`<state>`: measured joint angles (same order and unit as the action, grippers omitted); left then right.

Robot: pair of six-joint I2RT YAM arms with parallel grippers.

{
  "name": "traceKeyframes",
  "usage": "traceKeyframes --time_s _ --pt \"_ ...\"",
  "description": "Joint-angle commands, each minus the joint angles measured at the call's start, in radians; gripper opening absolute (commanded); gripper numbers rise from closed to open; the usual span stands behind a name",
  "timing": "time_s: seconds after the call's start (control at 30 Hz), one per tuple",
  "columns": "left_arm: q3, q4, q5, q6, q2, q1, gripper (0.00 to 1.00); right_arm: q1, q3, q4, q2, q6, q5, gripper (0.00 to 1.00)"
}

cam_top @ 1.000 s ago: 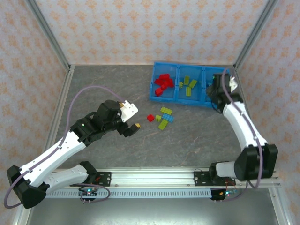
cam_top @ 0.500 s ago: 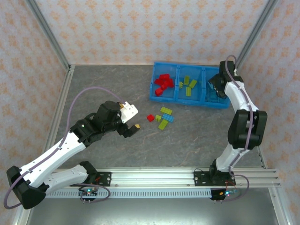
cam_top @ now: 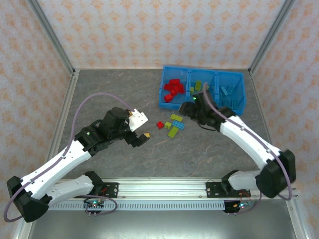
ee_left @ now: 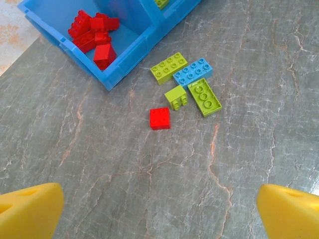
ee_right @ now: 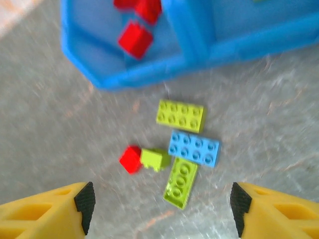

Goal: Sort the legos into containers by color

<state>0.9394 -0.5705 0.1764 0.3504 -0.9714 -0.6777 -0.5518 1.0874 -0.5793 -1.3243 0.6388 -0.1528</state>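
Five loose legos lie on the table in front of the blue bin [cam_top: 162, 94]: a red brick [cam_top: 160, 125], a small green one [cam_top: 168, 125], a green 2x4 [cam_top: 177, 118], a light blue 2x4 [cam_top: 180, 126] and a long green one [cam_top: 174, 132]. The bin's left compartment holds red bricks [cam_top: 173, 88], the middle one green bricks [cam_top: 199, 85] and the right one blue bricks [cam_top: 228, 92]. My right gripper [ee_right: 162, 204] hangs open over the loose group, just right of it [cam_top: 192, 107]. My left gripper [cam_top: 142, 135] stands open to the left of the red brick [ee_left: 160, 118], with nothing between its fingers.
Metal frame posts and patterned walls close in the grey marbled table. The bin's front wall [ee_right: 149, 74] stands just behind the loose bricks. My right arm [cam_top: 244, 137] reaches across the table's right half.
My right arm has swung from the bin's right compartment down and to the left, and now hangs over the loose bricks. The left arm has stayed put.
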Motion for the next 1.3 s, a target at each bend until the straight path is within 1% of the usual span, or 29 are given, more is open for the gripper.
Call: traceKeyframes --time_s 0.0,0.1,0.17,0.23,0.3,0.53,0.7,0.73,0.83,0.93,1.03,1.13,1.27 --pt "0.006 0.008 0.009 0.021 0.0 0.01 1.0 -0.041 0.034 -0.073 -0.108 0.023 0.059 0.77" --pt "0.001 0.005 0.033 0.03 0.005 0.01 1.0 -0.041 0.078 -0.069 -0.223 0.012 0.036 0.82" --pt "0.001 -0.014 0.088 0.058 0.01 0.011 1.0 -0.041 0.124 -0.073 -0.309 -0.007 0.007 0.84" --pt "-0.001 -0.029 0.133 0.084 0.014 0.011 1.0 -0.04 0.157 -0.073 -0.38 -0.006 0.014 0.85" --pt "-0.002 -0.035 0.134 0.09 0.016 0.01 1.0 -0.037 0.171 -0.064 -0.438 0.006 0.035 0.86" --pt "-0.004 -0.034 0.108 0.092 0.013 0.01 1.0 -0.021 0.169 -0.036 -0.523 0.04 0.02 0.89" --pt "0.001 -0.035 0.115 0.089 -0.001 0.01 1.0 -0.016 0.178 -0.024 -0.572 0.037 0.016 0.89" --pt "0.001 -0.035 0.115 0.088 -0.002 0.01 1.0 -0.014 0.182 -0.021 -0.583 0.037 0.014 0.89" --pt "0.002 -0.034 0.115 0.088 -0.004 0.011 1.0 -0.008 0.17 0.0 -0.601 0.053 0.004 0.84" --pt "0.0 -0.033 0.106 0.089 -0.001 0.01 1.0 -0.006 0.145 0.016 -0.602 0.068 -0.009 0.75" --pt "-0.002 -0.03 0.107 0.089 -0.001 0.01 1.0 -0.006 0.107 0.025 -0.563 0.084 -0.003 0.66" --pt "-0.002 -0.031 0.116 0.09 -0.001 0.01 1.0 -0.005 0.039 0.044 -0.462 0.104 0.031 0.62" --pt "-0.003 -0.028 0.118 0.09 0.001 0.01 1.0 0.001 -0.075 0.086 -0.233 0.14 0.132 0.58"
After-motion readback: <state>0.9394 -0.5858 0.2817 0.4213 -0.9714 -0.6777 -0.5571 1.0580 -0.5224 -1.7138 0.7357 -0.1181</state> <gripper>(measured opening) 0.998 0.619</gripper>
